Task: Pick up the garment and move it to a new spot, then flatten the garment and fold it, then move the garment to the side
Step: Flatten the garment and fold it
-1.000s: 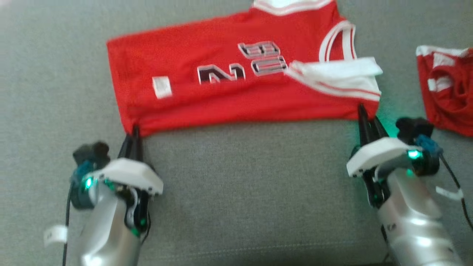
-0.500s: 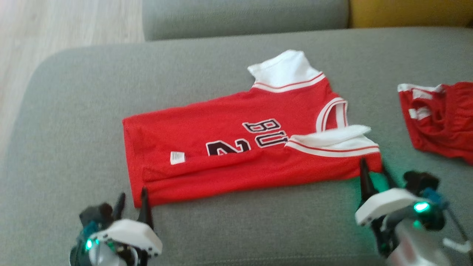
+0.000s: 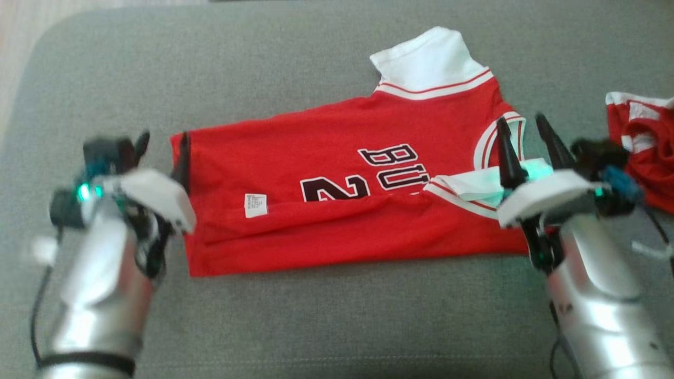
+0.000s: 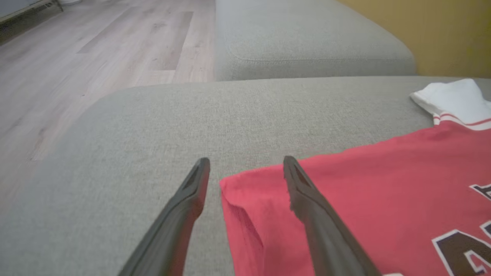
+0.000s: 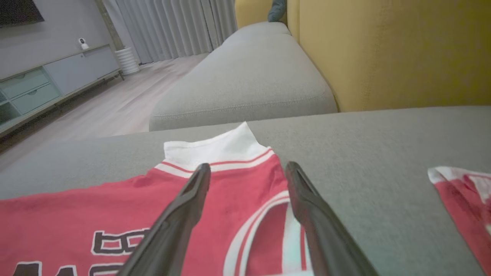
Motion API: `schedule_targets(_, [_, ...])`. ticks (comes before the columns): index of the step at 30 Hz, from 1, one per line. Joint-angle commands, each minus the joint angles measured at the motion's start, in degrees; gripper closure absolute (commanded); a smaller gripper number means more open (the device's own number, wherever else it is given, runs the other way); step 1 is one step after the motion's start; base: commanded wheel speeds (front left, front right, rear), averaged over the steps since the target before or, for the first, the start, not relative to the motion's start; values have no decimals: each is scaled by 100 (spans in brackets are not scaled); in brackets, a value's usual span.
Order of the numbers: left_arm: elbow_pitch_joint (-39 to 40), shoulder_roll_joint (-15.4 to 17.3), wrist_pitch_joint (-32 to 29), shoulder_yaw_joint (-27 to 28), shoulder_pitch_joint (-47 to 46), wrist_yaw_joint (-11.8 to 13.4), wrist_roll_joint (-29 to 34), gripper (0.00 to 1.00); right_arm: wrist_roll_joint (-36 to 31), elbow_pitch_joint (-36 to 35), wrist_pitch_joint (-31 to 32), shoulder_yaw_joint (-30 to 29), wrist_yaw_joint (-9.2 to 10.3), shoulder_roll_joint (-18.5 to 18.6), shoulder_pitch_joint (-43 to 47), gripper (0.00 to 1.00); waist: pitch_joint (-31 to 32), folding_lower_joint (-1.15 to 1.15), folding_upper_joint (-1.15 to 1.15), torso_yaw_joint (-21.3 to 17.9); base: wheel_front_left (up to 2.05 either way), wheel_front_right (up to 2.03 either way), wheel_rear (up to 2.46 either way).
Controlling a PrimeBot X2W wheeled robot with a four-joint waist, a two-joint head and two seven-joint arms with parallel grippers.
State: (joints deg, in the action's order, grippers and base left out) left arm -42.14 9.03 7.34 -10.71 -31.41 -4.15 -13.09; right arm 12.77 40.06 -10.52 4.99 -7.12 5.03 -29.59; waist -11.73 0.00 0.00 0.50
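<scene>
The garment (image 3: 337, 210) is a red jersey with white sleeves and dark lettering. It lies flat on the grey sofa cushion (image 3: 295, 326), its near edge folded up over the body. My left gripper (image 3: 163, 145) is open above the jersey's far left corner (image 4: 238, 188), holding nothing. My right gripper (image 3: 521, 139) is open over the neckline and the folded white sleeve (image 3: 474, 187), also with nothing held. In the right wrist view the fingers (image 5: 303, 199) frame the white-trimmed collar (image 5: 264, 230), with the far sleeve (image 5: 215, 147) beyond.
A second red and white garment (image 3: 640, 147) lies crumpled at the cushion's right edge. The cushion's rounded left edge drops to a wooden floor (image 4: 88, 61). Another grey cushion (image 5: 249, 76) and a yellow backrest (image 5: 383, 50) lie beyond.
Both grippers went from shut on the jersey's near corners to open, let go and moved forward over the jersey. The head camera shifted as well.
</scene>
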Motion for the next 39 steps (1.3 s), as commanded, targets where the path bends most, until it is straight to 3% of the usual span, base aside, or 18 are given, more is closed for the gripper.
schedule_targets(1, [89,254,-107,73,-348,-58,38,0,-55,-204,19,156,-36,3,-256,0,-90,0,0,-16,0,0,0])
schedule_targets(9, [-493,604,-1121,-356,-1187,-325,-364,0,-89,-249,186,532,-36,96,-983,0,-451,0,0,-85,0,0,0])
schedule_targets(18, [-642,856,-1471,-1154,-1474,-332,-1081,0,130,-181,381,610,-36,204,-1596,0,-904,0,0,-64,0,0,0])
schedule_targets(19, [-670,875,-1494,-1214,-1512,-333,-1151,21,205,-157,458,616,-36,202,-1684,0,-960,0,0,-49,0,0,0])
schedule_targets(20, [-682,885,-1506,-1279,-1554,-333,-1205,54,239,-125,536,642,-36,228,-1780,0,-1014,0,0,-27,0,0,0])
schedule_targets(21, [-690,889,-1499,-1336,-1601,-333,-1242,65,247,-97,582,672,-36,271,-1878,0,-1062,0,0,5,0,0,0])
schedule_targets(23, [-727,902,-1442,-1435,-1707,-333,-1287,73,229,-34,651,744,-36,358,-2058,0,-1158,0,0,82,0,0,0])
schedule_targets(26, [-828,863,-1348,-1572,-1861,-333,-1338,67,203,54,696,823,-36,443,-2275,0,-1274,0,0,199,0,0,0])
schedule_targets(27, [-882,843,-1344,-1609,-1900,-333,-1364,75,202,92,697,829,-36,457,-2336,0,-1296,0,0,230,0,0,0])
schedule_targets(29, [-974,824,-1344,-1700,-1972,-333,-1428,100,195,161,686,864,-36,466,-2463,0,-1337,0,0,272,0,0,0])
schedule_targets(31, [-1043,817,-1315,-1770,-2030,-333,-1520,100,209,223,656,887,-36,443,-2565,0,-1353,0,0,295,0,0,0])
schedule_targets(32, [-1063,816,-1300,-1822,-2056,-333,-1557,89,214,248,627,904,-36,429,-2607,0,-1354,0,0,299,0,0,0])
schedule_targets(33, [-1069,812,-1307,-1887,-2066,-333,-1617,100,231,277,597,914,-36,409,-2638,0,-1348,0,0,299,0,0,0])
schedule_targets(39, [-1082,949,-1107,-2120,-2087,-334,-1958,100,288,526,388,944,-36,332,-2707,0,-1233,0,0,240,0,0,0])
